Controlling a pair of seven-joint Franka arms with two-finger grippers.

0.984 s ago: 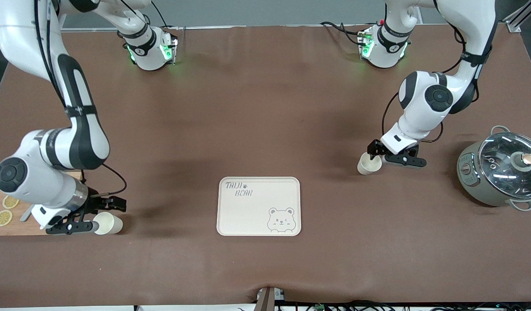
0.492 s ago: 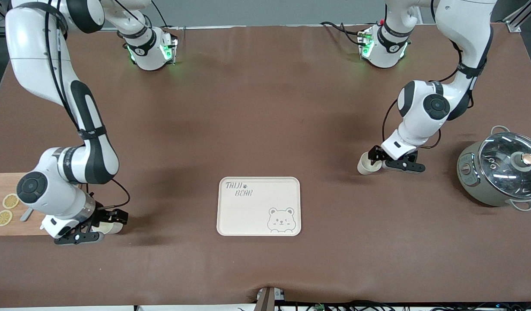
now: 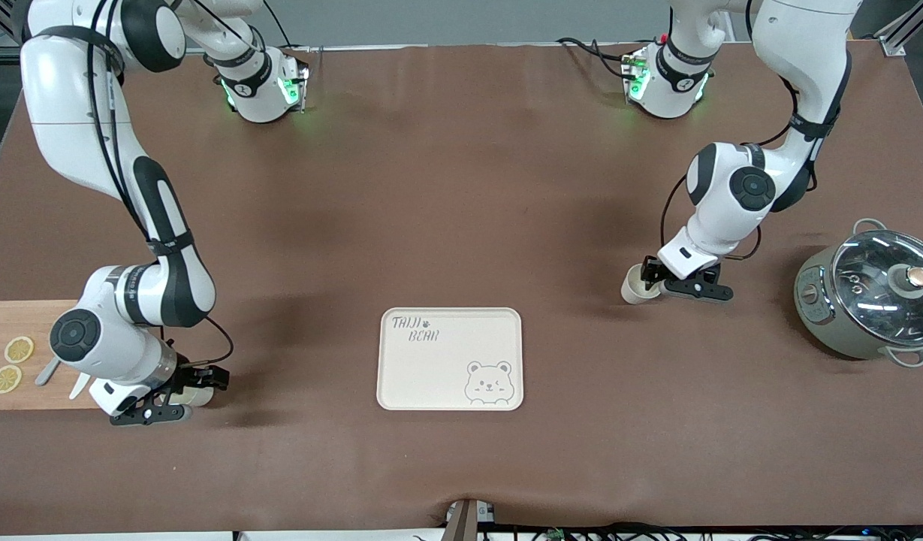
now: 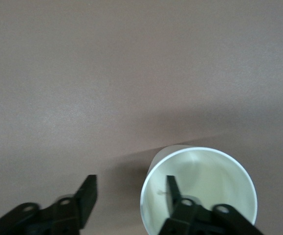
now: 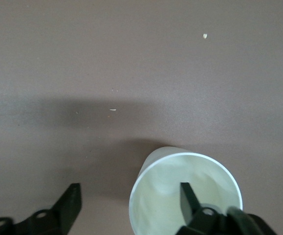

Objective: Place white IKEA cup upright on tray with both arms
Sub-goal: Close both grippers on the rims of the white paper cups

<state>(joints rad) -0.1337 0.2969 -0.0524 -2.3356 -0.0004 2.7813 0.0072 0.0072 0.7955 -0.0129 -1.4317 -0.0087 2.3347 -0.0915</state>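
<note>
Two white cups stand upright on the brown table. One cup (image 3: pixel 191 394) stands beside the wooden board, at the right arm's end. My right gripper (image 3: pixel 203 397) is open at its mouth. In the right wrist view (image 5: pixel 129 188) one finger is inside the cup (image 5: pixel 205 171) and one outside. The other cup (image 3: pixel 632 287) stands toward the left arm's end. My left gripper (image 3: pixel 656 284) is open, in the left wrist view (image 4: pixel 130 181) with one finger inside this cup (image 4: pixel 214 181). The cream bear tray (image 3: pixel 450 359) lies empty between them.
A wooden cutting board (image 3: pixel 33 391) with two lemon slices and a utensil lies at the right arm's end. A grey pot with a glass lid (image 3: pixel 870 293) stands at the left arm's end. A black fixture (image 3: pixel 465 518) sits at the table's near edge.
The right gripper has moved along the cup toward the tray, and it now covers most of the cup. The left gripper has shifted slightly at its cup's mouth. Both are still open but closing.
</note>
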